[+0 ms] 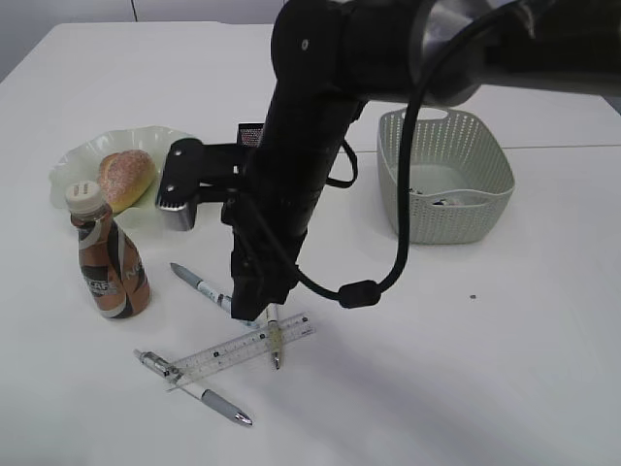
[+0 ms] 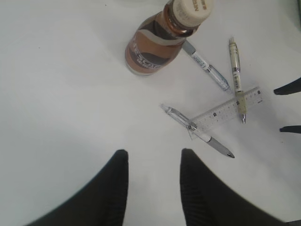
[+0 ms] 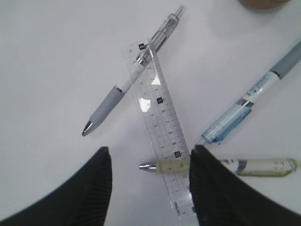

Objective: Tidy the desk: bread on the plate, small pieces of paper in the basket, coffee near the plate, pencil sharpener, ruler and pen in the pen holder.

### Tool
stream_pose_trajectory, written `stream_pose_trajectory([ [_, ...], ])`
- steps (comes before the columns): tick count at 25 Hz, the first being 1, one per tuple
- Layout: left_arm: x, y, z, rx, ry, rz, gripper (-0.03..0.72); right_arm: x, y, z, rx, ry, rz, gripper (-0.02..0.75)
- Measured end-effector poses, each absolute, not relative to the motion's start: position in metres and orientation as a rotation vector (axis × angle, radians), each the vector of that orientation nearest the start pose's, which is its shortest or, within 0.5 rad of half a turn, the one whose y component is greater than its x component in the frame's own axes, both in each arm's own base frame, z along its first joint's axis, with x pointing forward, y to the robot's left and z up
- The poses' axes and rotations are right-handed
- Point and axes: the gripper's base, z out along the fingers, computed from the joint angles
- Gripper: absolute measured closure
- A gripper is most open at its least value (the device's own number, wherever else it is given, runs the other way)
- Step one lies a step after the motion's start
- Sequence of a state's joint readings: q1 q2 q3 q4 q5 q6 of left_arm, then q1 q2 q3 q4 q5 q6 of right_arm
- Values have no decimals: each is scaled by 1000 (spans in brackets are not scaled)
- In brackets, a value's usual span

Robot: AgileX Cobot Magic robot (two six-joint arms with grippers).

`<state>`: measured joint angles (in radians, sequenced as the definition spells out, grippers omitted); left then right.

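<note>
Both claws stand released with nothing between their fingers. From the left: the left claw [image 2: 153,188] hangs over bare white counter [image 2: 61,94], its two dark fingers apart, well short of the clutter ahead of it.

Toward the far-left part of the counter sits the pale green plate [image 1: 82,155] with its wavy rim, and the bread [image 1: 126,177] lies on it. Just in front of the plate stands the coffee [image 1: 109,260], upright, cream cap on.

Right of the bottle, near the front edge, lie three pens and the ruler [image 1: 243,349]. A blue-barrelled pen [image 1: 199,285] lies slanted, its far end under the right arm. The clear ruler lies across a grey-grip pen [image 1: 209,396] at its left end and over a yellowish pen [image 1: 275,342] at its right end.

The right claw [image 3: 150,188] hovers directly above that right end, its fingers [image 3: 94,188] straddling the ruler and the yellowish pen's tip; they do not touch the counter.

Behind the right arm, a black mesh edge that may be the pen holder [image 1: 249,133] shows only in part. Toward the far-right side stands the basket [image 1: 446,180], with small scraps inside.
</note>
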<state>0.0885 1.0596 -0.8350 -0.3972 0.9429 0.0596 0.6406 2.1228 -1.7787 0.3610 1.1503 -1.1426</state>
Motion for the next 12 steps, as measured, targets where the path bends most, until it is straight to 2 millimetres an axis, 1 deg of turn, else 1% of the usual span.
stream_pose_trajectory([
  [5, 192, -12, 301, -238, 2583, -448, 412, 336, 305, 192, -2221, 1838, 413, 346],
  [10, 193, -11, 302, -240, 2572, -445, 412, 338, 308, 167, -2292, 1828, 411, 346],
  [12, 193, -11, 302, -241, 2570, -444, 412, 340, 309, 163, -2292, 1822, 394, 346],
])
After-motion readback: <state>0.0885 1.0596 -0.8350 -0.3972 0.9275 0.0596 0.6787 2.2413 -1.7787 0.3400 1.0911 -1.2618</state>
